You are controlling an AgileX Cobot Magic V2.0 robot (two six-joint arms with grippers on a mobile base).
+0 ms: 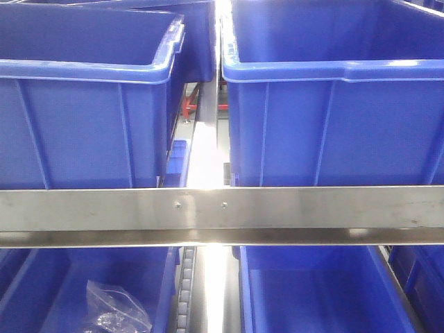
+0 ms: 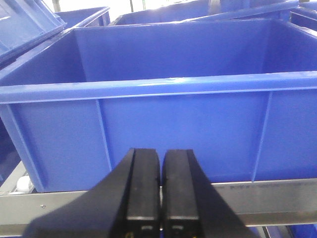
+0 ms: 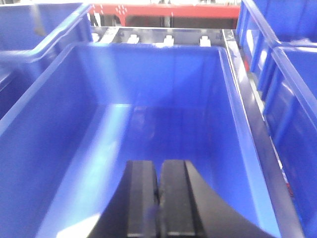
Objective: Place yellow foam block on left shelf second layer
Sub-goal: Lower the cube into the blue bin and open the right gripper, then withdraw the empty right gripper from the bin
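Black and blunt, the left gripper (image 2: 159, 188) fills the bottom of its wrist view with its two fingers pressed side by side, only a thin seam between them and nothing held. Just beyond the fingertips runs a brushed steel shelf rail (image 2: 277, 196), and on the shelf stands a deep blue plastic bin (image 2: 198, 134) with vertical ribs on its front wall and a thick rolled rim. More blue bins crowd behind it, one tilted at the upper left.

Equally closed, the right gripper (image 3: 158, 198) hangs with its black fingers together above the open mouth of a long blue plastic tub (image 3: 64, 134), whose smooth floor shines with a pale streak of reflected light. A grey metal shelf edge (image 3: 247, 99) runs along the tub's right side, further blue bins stand beyond it, and a red steel beam (image 3: 173, 10) crosses the far background.

From the front view, a horizontal steel crossbar (image 1: 222, 208) with two small screws spans the frame. Two large blue bins sit side by side above it, two more below, and a crumpled clear plastic bag (image 1: 114, 309) lies in the lower left bin.

No view shows the yellow foam block, so its place cannot be told.
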